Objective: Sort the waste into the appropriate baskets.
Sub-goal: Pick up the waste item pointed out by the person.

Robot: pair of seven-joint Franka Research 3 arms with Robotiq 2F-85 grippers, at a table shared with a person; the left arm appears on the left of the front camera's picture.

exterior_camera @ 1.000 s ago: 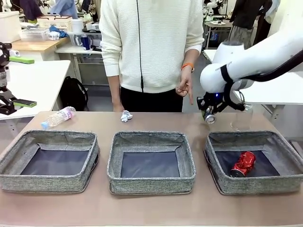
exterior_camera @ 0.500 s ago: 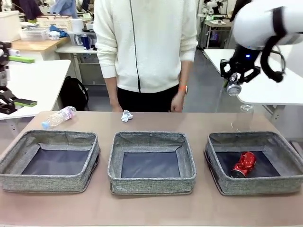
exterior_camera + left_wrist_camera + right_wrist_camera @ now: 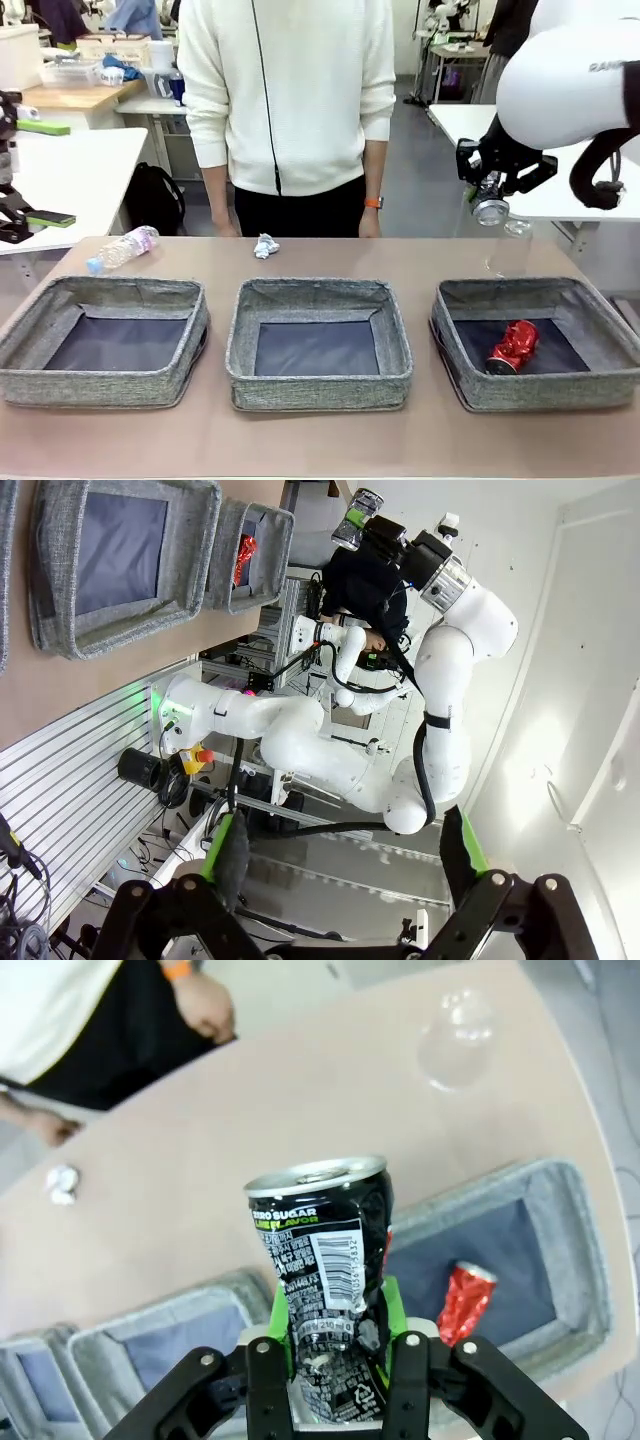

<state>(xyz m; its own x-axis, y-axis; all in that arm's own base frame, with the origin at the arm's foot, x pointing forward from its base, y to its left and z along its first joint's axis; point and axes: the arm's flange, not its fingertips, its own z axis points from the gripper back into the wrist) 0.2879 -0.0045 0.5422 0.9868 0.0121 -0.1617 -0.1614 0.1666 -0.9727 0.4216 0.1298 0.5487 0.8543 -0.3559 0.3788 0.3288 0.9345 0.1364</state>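
— What are your right jaws doing?
— They're clamped on the dark printed can, held in the air well above the right basket. 1 crushed red can lies inside it.
— And your left jaws?
— They stand wide apart.

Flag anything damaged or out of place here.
The dark can in the right gripper is dented at its waist. The red can in the right basket is crushed. A bottle lies sideways on the table.
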